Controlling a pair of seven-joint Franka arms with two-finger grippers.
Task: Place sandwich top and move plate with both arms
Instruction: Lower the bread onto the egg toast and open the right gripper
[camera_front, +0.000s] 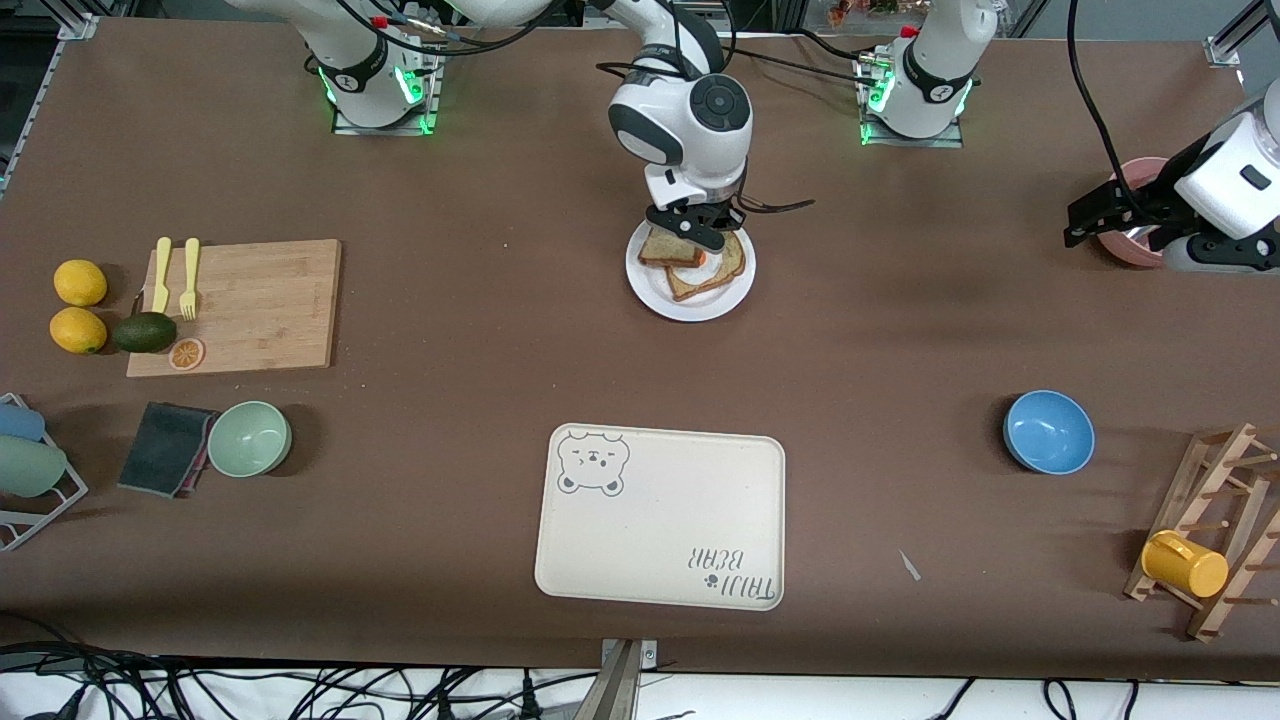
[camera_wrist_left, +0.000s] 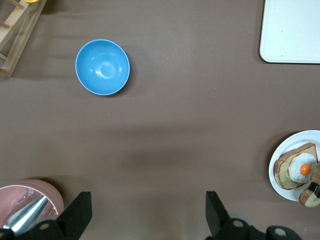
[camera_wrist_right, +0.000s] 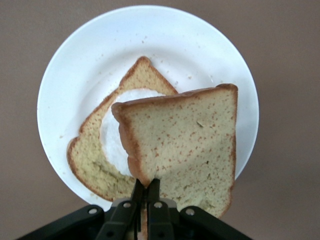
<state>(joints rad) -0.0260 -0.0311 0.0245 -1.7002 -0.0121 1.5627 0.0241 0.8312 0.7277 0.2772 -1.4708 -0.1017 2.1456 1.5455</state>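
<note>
Right gripper (camera_front: 692, 233) hangs over the white plate (camera_front: 690, 302), fingers pinched tight on one edge of the sandwich top (camera_front: 667, 247). The plate sits mid-table, toward the robots' edge. The slice is gripped by its crust and tilted, probably so it can be lowered flat onto the egg slice (camera_front: 712, 275) without the fingers fouling the filling.

Right wrist view: the sandwich top (camera_wrist_right: 182, 137) hangs off-centre, covering only part of the egg slice (camera_wrist_right: 95, 160); the white of the egg shows past its edge. The front view shows that offset too.

Left gripper (camera_front: 1110, 215) waits over a pink bowl (camera_front: 1135, 245) near the left arm's end of the table, fingers spread wide apart and empty. Its wrist view shows the orange yolk (camera_wrist_left: 305, 169).
</note>
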